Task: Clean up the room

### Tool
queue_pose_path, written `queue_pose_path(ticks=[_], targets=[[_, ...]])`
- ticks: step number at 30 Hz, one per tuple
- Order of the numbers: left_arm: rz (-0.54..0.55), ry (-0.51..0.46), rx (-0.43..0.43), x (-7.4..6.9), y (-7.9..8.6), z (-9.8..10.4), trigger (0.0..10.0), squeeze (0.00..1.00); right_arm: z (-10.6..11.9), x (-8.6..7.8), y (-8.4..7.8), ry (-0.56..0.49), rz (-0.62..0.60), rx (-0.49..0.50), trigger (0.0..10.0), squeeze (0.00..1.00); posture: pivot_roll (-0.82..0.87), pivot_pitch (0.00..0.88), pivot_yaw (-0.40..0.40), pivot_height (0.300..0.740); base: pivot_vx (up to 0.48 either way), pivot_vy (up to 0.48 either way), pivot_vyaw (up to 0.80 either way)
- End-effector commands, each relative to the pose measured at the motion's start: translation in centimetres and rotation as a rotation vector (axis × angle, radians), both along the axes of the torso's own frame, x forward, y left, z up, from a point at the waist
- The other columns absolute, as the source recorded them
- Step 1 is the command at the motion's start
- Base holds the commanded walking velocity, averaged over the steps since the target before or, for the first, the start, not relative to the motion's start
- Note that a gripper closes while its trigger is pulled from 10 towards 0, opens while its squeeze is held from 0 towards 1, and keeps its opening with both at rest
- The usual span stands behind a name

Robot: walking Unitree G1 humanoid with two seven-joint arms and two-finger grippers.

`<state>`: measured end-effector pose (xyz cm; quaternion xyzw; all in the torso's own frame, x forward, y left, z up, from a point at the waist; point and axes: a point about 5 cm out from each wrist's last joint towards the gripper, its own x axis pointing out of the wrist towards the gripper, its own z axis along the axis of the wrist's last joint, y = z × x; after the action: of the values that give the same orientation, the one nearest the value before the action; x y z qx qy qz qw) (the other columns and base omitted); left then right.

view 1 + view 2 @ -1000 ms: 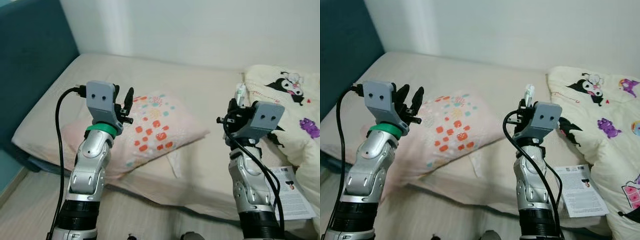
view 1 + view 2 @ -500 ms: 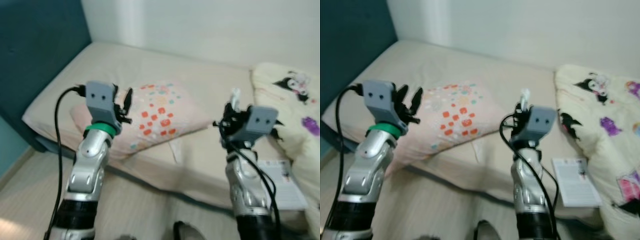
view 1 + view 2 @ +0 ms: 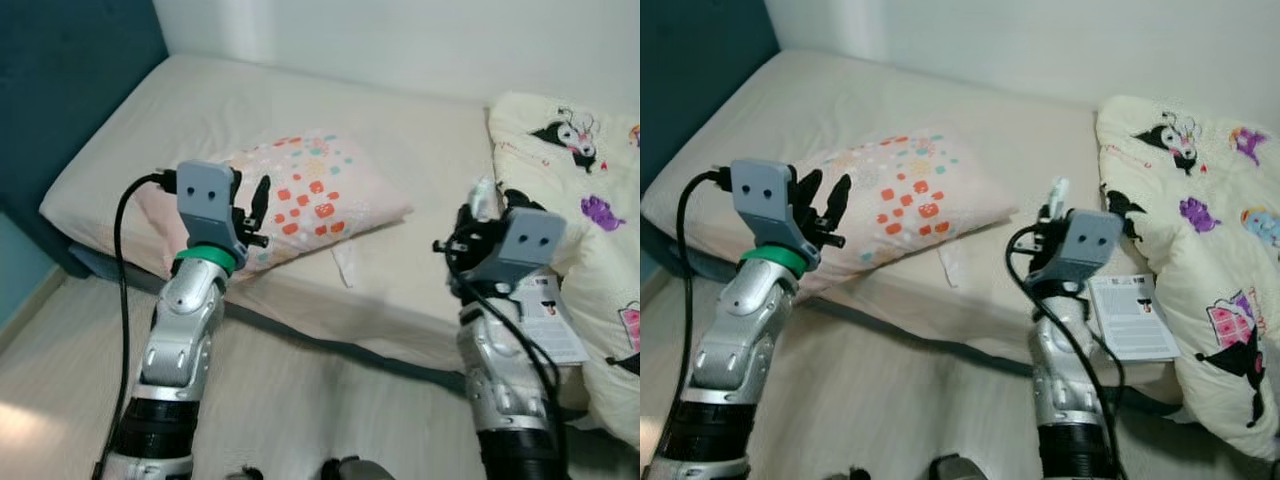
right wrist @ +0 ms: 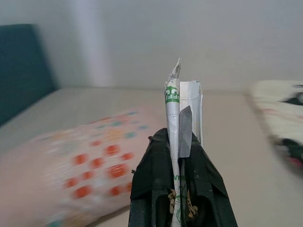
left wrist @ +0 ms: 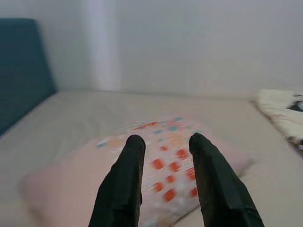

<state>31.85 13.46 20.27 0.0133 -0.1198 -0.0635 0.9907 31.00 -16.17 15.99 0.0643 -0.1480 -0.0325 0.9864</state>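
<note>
Before us lies one bed (image 3: 400, 130) with a beige sheet, set against one dark teal headboard (image 3: 60, 70) on our left and a white wall beyond. We count one pillow (image 3: 300, 195) on the bed, pale pink with red, orange and teal squares, lying near the bed's front edge. One cream blanket (image 3: 1200, 200) printed with cartoon figures is bunched on the bed at our right. One printed leaflet (image 3: 1130, 315) lies flat at the bed's front edge, just beside the blanket.

We have two arms raised in front of the bed. The left pincer (image 5: 163, 142) is held in front of the pillow and apart from it; its two black fingers (image 5: 125, 175) stand parted with nothing between them. The right pincer (image 4: 182, 137) is held over the bed's front edge, between the pillow and the blanket. It is clamped on one flattened white wrapper (image 4: 177, 99) with green print, which stands upright out of the fingertips. In the right eye view the wrapper's tip (image 3: 1057, 190) rises above the grey wrist housing.

One black cable (image 3: 122, 300) loops beside the left forearm, and one more (image 3: 1080, 350) runs down the right forearm. Pale wood flooring (image 3: 300, 400) shows below the bed's edge.
</note>
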Motion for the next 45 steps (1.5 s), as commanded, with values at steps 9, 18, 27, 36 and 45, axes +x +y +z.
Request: queue_pose_path(ticks=[9, 18, 27, 36, 45], targets=[[0.003, 0.025, -0.004, -0.1, 0.1, -0.4, 10.0, 0.0, -0.2, 0.0, -0.2, 0.014, -0.007, -0.019, 10.0, 0.0, -0.11, 0.018, 0.028, 0.735, 0.0, 0.0, 0.77], [0.004, 0.055, 0.018, -0.1, -0.2, -0.8, 10.0, 0.0, -0.1, 0.0, 1.6, 0.005, 0.14, -0.024, 10.0, 0.0, -0.11, 0.019, 0.027, 0.735, 0.0, 0.0, 0.75], [0.047, 0.101, 0.063, -0.3, 0.6, -2.0, 10.0, 0.0, -0.2, -0.1, 3.1, 0.013, 0.24, -0.056, 10.0, 0.0, -0.1, 0.025, 0.025, 0.735, 0.0, 0.0, 0.74], [0.081, 0.138, 0.083, -0.7, 1.3, -3.0, 10.0, 0.0, 0.1, -0.1, 4.8, -0.001, 0.358, -0.113, 10.0, 0.0, -0.1, 0.025, 0.02, 0.735, 0.0, 0.0, 0.74], [0.093, 0.14, 0.082, -0.8, 1.2, -3.2, 10.0, 0.0, 0.2, -0.1, 5.2, -0.003, 0.387, -0.119, 10.0, 0.0, -0.09, 0.021, 0.012, 0.735, 0.0, 0.0, 0.74]])
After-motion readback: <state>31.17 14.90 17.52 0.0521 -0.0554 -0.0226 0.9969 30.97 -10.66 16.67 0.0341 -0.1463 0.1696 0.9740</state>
